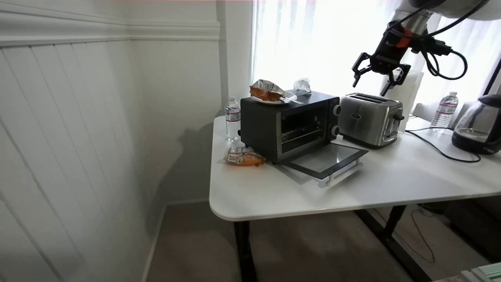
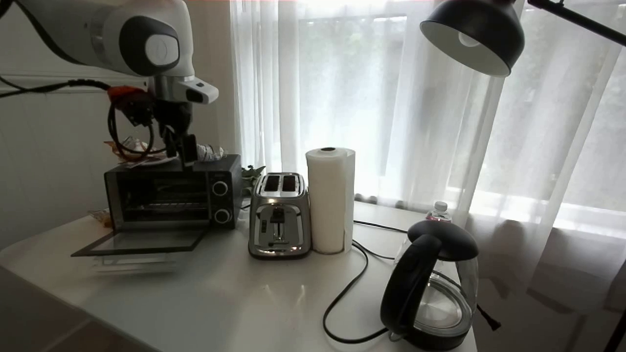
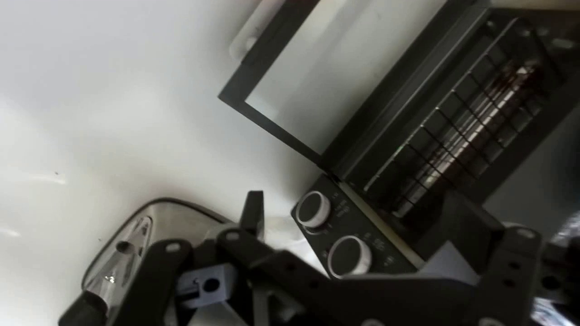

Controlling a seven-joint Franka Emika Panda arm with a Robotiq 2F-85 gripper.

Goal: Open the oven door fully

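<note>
Beneath everything, a white desk (image 1: 250, 192), giving level footing. Above, a white arm (image 2: 98, 34), raised, presumably for clearance. Near the left end of the desk, the black oven (image 1: 263, 129), facing the near edge, likely to leave room for a panel folding outward. Then the oven door (image 1: 324, 158): hinged along the bottom, folded down and reaching out over the desk toward the near side, roughly level in both exterior views. Looks fully open, or close to the hinge's limit; probably needs no more pulling, at most a light press to confirm. Just right of the oven, a silver toaster (image 2: 279, 215), close enough to call for care sideways. Higher up, near the oven's right end, the tool (image 1: 369, 89), with 2 fingers (image 3: 252, 210) spread apart, gripping nothing and touching neither oven nor door; set high, apparently to spare the glass. Atop the oven, a plate (image 1: 291, 95) bearing a foil-lined wrapper (image 1: 267, 91), probably parked there to save desk space. Along the door's near edge, a pale handle bar (image 1: 344, 173), set low; cannot tell whether touching the desk. Smallest, 2 round knobs (image 3: 313, 209) right of the opening, outside the door's path.
</note>
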